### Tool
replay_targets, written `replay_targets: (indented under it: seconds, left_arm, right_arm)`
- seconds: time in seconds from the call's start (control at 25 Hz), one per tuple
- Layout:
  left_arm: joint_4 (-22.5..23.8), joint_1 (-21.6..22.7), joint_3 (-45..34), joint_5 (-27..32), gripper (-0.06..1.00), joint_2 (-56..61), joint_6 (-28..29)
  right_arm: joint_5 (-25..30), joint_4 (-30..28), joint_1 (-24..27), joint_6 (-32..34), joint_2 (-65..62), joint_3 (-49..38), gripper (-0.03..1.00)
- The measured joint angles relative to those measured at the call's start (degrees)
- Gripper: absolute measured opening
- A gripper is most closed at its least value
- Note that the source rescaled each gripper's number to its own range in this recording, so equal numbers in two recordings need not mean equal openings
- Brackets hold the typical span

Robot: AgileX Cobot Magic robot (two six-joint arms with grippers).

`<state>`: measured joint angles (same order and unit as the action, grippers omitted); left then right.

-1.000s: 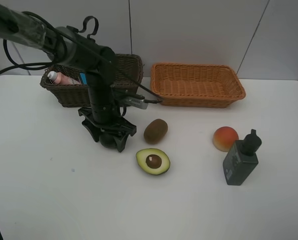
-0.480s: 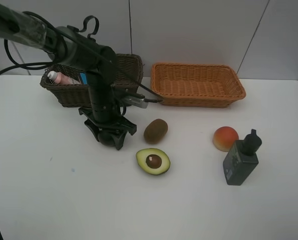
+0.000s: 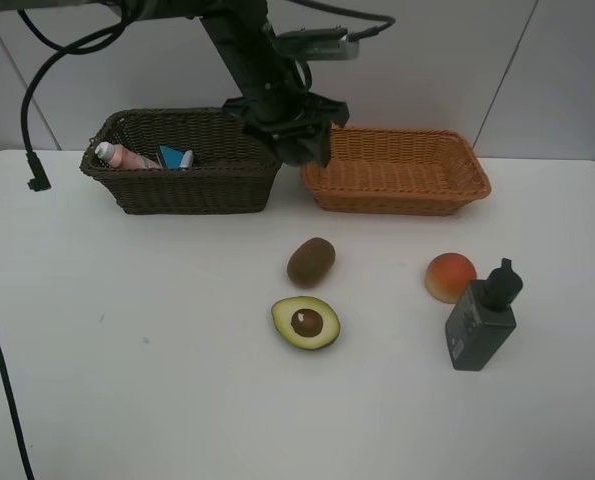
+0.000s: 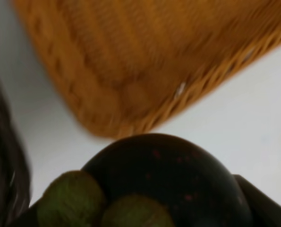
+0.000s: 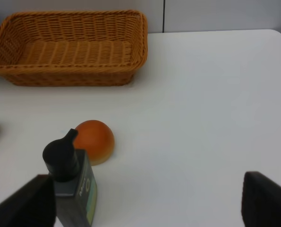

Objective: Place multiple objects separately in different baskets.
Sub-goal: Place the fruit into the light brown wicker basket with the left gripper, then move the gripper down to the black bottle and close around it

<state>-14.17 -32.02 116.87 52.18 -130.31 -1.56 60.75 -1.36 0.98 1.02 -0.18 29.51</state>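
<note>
My left gripper point(image 3: 299, 140) hangs in the air over the near-left corner of the orange-tan basket point(image 3: 397, 201), just right of the dark brown basket point(image 3: 177, 190). It is shut on a dark mangosteen point(image 4: 171, 177) with green sepals, and the left wrist view shows the orange-tan basket point(image 4: 121, 61) below it. On the table lie a kiwi point(image 3: 311, 262), an avocado half point(image 3: 305, 323), a peach point(image 3: 449, 277) and a dark pump bottle point(image 3: 482, 318). A pink bottle point(image 3: 125, 156) lies in the dark basket. My right gripper point(image 5: 145, 208) is open, near the pump bottle point(image 5: 72, 182) and peach point(image 5: 94, 140).
A small white and blue item point(image 3: 178, 158) lies beside the pink bottle in the dark basket. The orange-tan basket point(image 5: 69, 75) holds nothing that shows. A black cable point(image 3: 37, 180) dangles at the left. The white table point(image 3: 127, 380) ends at a grey wall behind the baskets.
My left gripper closed on the mangosteen on the table left of the kiwi, then rose and swung back and right to the orange-tan basket's corner. The other objects stayed put.
</note>
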Motion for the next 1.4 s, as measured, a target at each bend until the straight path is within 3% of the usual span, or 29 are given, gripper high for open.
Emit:
replay_targets:
  seconds: [0.2, 0.44, 0.6, 0.72, 0.88, 1.16, 1.4]
  left_arm:
    - [-0.3, -1.8, 8.6, -11.1, 0.69, -7.7, -1.1]
    - [1.3, -2.1, 10.1, -19.5, 0.70, -12.7, -4.5]
    - [2.1, -2.1, 10.2, -20.5, 0.95, -13.0, -6.3]
    - [2.4, -2.1, 10.4, -20.3, 0.99, -13.0, -6.4]
    - [2.4, -2.1, 12.3, -14.1, 1.00, -12.6, -4.8]
    - [4.1, -2.1, 21.1, 14.6, 1.00, -6.3, 3.0]
    - [9.2, -2.0, 18.2, 16.6, 1.00, -0.2, 5.3]
  right_arm:
    - [0.0, 0.0, 0.0, 0.0, 0.0, 0.0, 1.00]
    - [0.0, 0.0, 0.0, 0.0, 0.0, 0.0, 1.00]
    - [0.0, 0.0, 0.0, 0.0, 0.0, 0.0, 1.00]
    - [0.0, 0.0, 0.0, 0.0, 0.0, 0.0, 1.00]
    - [0.0, 0.0, 0.0, 0.0, 0.0, 0.0, 1.00]
    - [0.0, 0.0, 0.0, 0.0, 0.0, 0.0, 1.00]
    - [0.0, 0.0, 0.0, 0.0, 0.0, 0.0, 1.00]
